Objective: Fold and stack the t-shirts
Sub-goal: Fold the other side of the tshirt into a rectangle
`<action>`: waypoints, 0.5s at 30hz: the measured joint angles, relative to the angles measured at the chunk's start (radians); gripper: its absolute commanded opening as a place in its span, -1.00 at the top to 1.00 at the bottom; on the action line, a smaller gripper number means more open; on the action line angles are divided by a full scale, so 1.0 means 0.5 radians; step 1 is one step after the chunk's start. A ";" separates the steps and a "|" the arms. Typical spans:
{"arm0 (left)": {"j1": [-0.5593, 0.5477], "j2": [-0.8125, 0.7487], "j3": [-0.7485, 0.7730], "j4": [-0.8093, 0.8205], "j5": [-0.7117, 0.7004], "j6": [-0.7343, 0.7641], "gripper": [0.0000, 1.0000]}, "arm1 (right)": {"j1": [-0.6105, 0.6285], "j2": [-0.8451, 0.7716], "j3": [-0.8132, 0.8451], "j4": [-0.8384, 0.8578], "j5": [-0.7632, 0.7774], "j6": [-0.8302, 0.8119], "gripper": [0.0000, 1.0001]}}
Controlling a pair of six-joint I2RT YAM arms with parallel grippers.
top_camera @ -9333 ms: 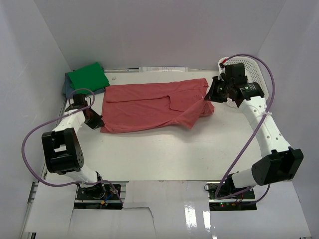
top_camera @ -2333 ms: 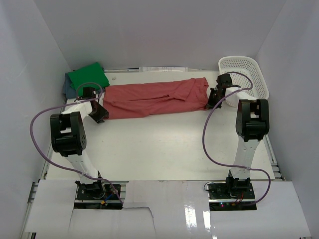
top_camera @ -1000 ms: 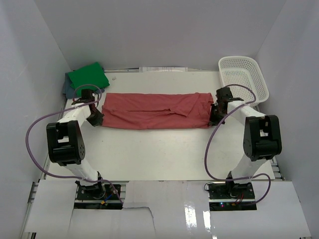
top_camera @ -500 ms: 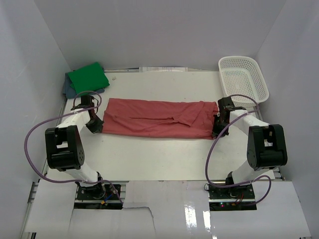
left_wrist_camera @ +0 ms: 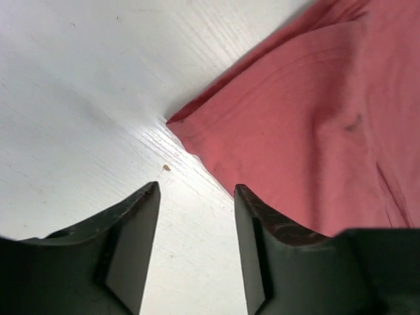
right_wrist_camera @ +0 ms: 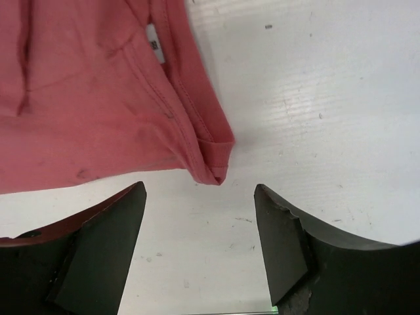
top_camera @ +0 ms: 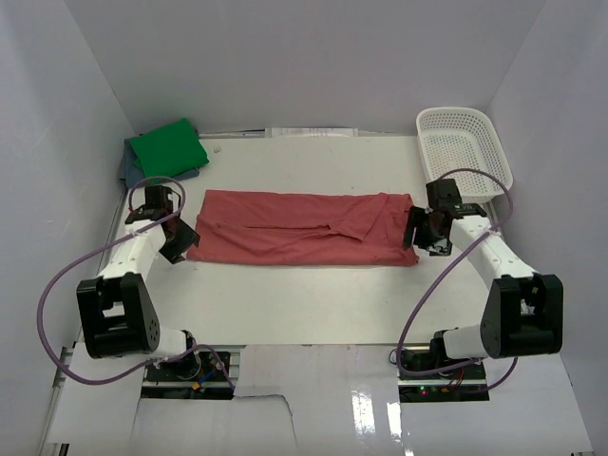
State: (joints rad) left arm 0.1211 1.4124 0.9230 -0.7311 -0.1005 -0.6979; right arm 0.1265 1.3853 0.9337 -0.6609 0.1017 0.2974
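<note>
Both ends of the dusty brick-red cloth t-shirt (top_camera: 304, 228), folded into a long band lying flat mid-table, are attended: the black left gripper (top_camera: 178, 242) gapes partway, empty, at its left end, the black right gripper (top_camera: 425, 235) gapes wide, empty, at its right end, while the bright green cloth t-shirt (top_camera: 168, 149) sits far left.

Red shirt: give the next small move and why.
Probably lower the right gripper onto the right end of the red shirt and pinch it, to fold it leftward: the shirt lies flat as a long strip, jaws open beside its corner.
</note>
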 measured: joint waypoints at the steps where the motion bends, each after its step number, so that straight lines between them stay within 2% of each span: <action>1: 0.000 -0.047 0.005 -0.005 0.004 0.002 -0.25 | 0.007 -0.040 0.013 0.003 -0.002 -0.010 -0.47; 4: 0.000 -0.195 0.060 -0.042 -0.047 0.042 -0.27 | 0.041 -0.131 0.082 0.024 -0.050 -0.039 -0.40; 9: -0.021 -0.363 0.075 -0.021 -0.014 0.109 -0.28 | 0.061 -0.121 0.104 0.159 -0.464 0.027 -0.29; 12: -0.170 -0.380 0.069 0.069 0.058 0.096 -0.28 | 0.072 -0.048 0.103 0.300 -0.678 0.128 -0.26; 15: -0.433 -0.379 -0.006 0.255 0.182 0.042 -0.29 | 0.089 0.024 0.050 0.531 -0.845 0.288 -0.22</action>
State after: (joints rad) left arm -0.0956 1.2228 0.9199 -0.6037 -0.0093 -0.6769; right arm 0.1707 1.3972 0.9588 -0.3954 -0.3210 0.4412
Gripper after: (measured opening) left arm 0.638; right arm 0.626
